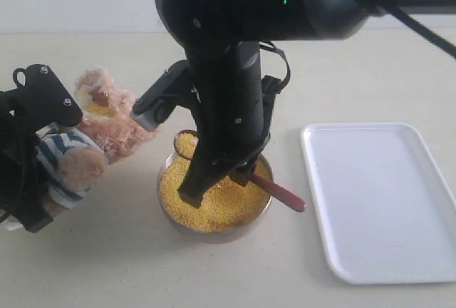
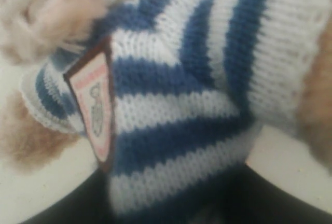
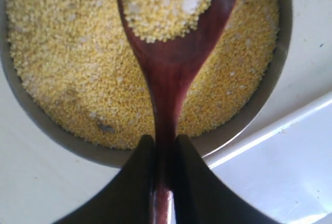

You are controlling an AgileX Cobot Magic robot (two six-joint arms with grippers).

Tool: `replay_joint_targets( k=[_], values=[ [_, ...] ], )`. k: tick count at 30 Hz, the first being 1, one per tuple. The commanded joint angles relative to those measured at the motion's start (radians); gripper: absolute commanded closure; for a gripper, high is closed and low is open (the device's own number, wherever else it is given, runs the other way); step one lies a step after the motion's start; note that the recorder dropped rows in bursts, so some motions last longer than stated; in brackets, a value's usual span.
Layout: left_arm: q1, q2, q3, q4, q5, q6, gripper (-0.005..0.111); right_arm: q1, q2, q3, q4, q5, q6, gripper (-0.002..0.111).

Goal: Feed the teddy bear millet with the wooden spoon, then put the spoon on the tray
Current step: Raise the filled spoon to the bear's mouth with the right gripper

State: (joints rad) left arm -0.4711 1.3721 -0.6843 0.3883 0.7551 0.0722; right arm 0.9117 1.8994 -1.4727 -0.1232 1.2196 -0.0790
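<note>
The teddy bear [image 1: 117, 131] leans at the left in its navy-and-white striped shirt [image 2: 197, 79], with yellow grains on its muzzle. My left gripper [image 1: 51, 180] is shut on the bear's body, and its chest badge [image 2: 96, 107] shows close up. My right gripper [image 1: 226, 174] hangs over the metal bowl [image 1: 168, 208] of millet [image 1: 221, 204]. It is shut on the handle of the wooden spoon [image 3: 168, 73]. The spoon's oval bowl holds a heap of millet [image 3: 166, 1] above the metal bowl [image 3: 46, 125], pointing toward the bear. The white tray [image 1: 385, 201] lies to the right.
A corner of the tray [image 3: 280, 172] sits close beside the metal bowl. The spoon's handle end [image 1: 288, 197] sticks out over the bowl's right rim toward the tray. The right arm's bulk [image 1: 235, 8] hides the table behind the bowl.
</note>
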Motion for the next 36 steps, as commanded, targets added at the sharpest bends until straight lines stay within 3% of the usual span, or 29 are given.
replay_joint_targets(
  k=[1, 12, 26, 36],
  values=[
    [0.002, 0.0, -0.007, -0.054, -0.005, 0.075, 0.103, 0.002, -0.004, -0.076, 0.023, 0.002, -0.01, 0.109],
    [0.002, 0.0, -0.007, -0.086, -0.026, 0.214, 0.103, 0.044, 0.008, -0.209, -0.101, 0.002, 0.002, 0.109],
    [0.002, 0.0, -0.007, -0.086, -0.033, 0.249, 0.103, 0.157, 0.185, -0.392, -0.39, 0.002, 0.053, 0.109],
    [0.002, 0.0, -0.007, -0.086, -0.049, 0.249, 0.103, 0.178, 0.226, -0.414, -0.542, 0.002, 0.069, 0.109]
  ],
)
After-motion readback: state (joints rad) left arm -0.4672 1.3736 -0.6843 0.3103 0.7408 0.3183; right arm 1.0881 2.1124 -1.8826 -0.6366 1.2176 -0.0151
